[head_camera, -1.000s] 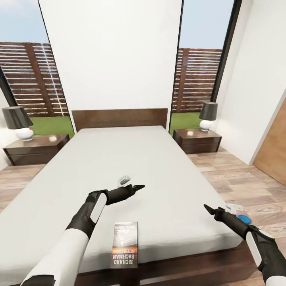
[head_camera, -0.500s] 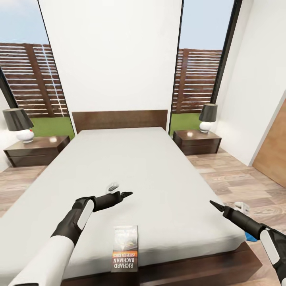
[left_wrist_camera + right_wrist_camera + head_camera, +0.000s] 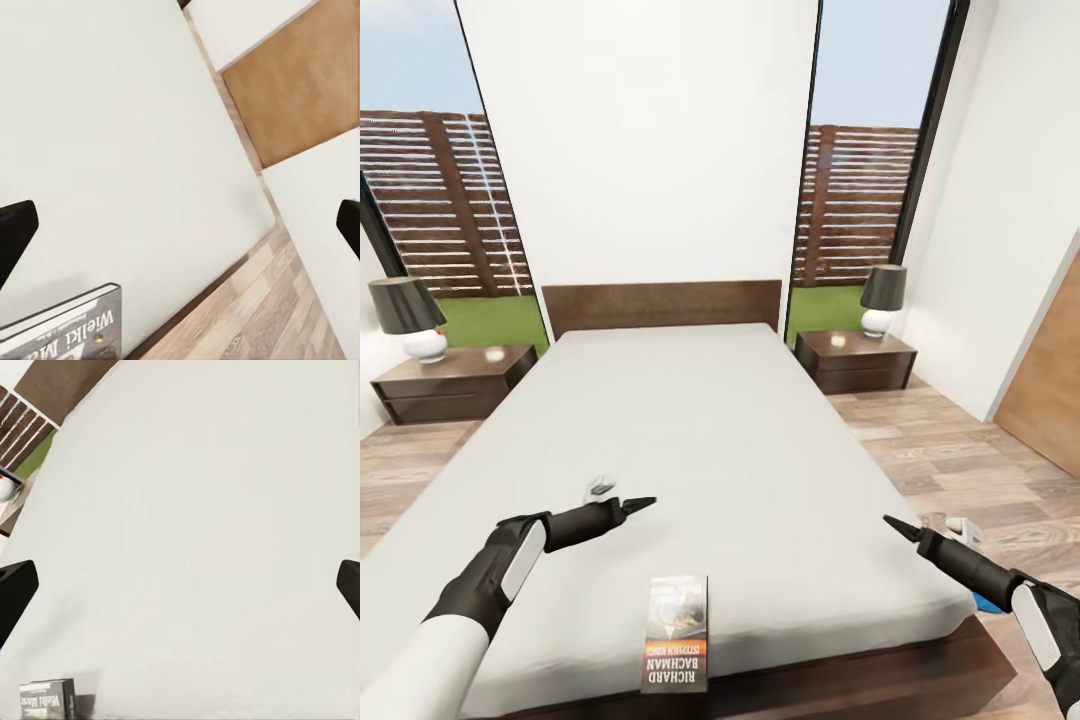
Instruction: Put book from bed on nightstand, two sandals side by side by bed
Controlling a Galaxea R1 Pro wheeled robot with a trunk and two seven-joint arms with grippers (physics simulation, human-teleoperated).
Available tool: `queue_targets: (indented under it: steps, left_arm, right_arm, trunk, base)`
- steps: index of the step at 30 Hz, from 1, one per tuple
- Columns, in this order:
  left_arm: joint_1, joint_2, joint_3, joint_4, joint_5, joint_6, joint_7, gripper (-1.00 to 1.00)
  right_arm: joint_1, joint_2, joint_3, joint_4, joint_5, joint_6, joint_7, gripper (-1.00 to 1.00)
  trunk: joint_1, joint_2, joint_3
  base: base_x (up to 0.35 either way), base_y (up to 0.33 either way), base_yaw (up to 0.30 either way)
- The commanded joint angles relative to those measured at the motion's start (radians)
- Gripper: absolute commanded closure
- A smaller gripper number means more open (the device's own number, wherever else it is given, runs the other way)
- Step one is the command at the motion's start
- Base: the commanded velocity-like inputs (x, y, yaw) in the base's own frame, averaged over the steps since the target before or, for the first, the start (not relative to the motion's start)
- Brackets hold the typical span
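Left tool [image 3: 640,500] hovers spread above the bed [image 3: 760,450]. Book [image 3: 676,647]: judged thin, light, stiff; pinch its overhanging edge. Right tool [image 3: 892,525] spread too.

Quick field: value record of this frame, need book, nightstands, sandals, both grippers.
book: flat on bed, at its foot edge
nightstands: left nightstand and right nightstand flank the headboard, a lamp on each
sandals: blue patch on floor by right arm, mostly hidden
left gripper: open, empty, above mattress
right gripper: open, empty, over bed's right side
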Motion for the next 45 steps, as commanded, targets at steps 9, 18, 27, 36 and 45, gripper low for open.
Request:
queue_targets:
  steps: [9,18,27,36,45]
  left_arm:
    - [0.004,0.016,0.000,0.061,0.001,-0.013,-0.022,-1.00]
    - [0.025,0.033,0.001,0.201,-0.059,-0.166,-0.068,-1.00]
    - [0.026,0.030,0.000,0.209,-0.107,-0.176,-0.075,-1.00]
    - [0.026,0.028,0.000,0.209,-0.108,-0.176,-0.075,-1.00]
    - [0.026,0.025,0.000,0.210,-0.108,-0.176,-0.073,-1.00]
  right_arm:
    - [0.000,0.002,-0.001,0.370,-0.001,-0.071,0.001,-1.00]
    - [0.001,0.003,-0.001,0.416,-0.001,-0.097,0.002,-1.00]
    - [0.001,0.000,-0.002,0.418,-0.001,-0.098,0.034,-1.00]
    - [0.001,0.000,-0.002,0.418,-0.001,-0.098,0.037,-1.00]
    - [0.001,0.001,-0.001,0.420,-0.001,-0.098,0.038,-1.00]
  trunk:
    - [-0.035,0.063,0.027]
    - [-0.039,0.070,0.030]
    - [-0.039,0.070,0.030]
    - [-0.039,0.070,0.030]
    - [-0.039,0.070,0.030]
  base:
    - [0.000,0.000,0.000]
    - [0.000,0.000,0.000]
    - [0.000,0.000,0.000]
    - [0.000,0.000,0.000]
    - [0.000,0.000,0.000]
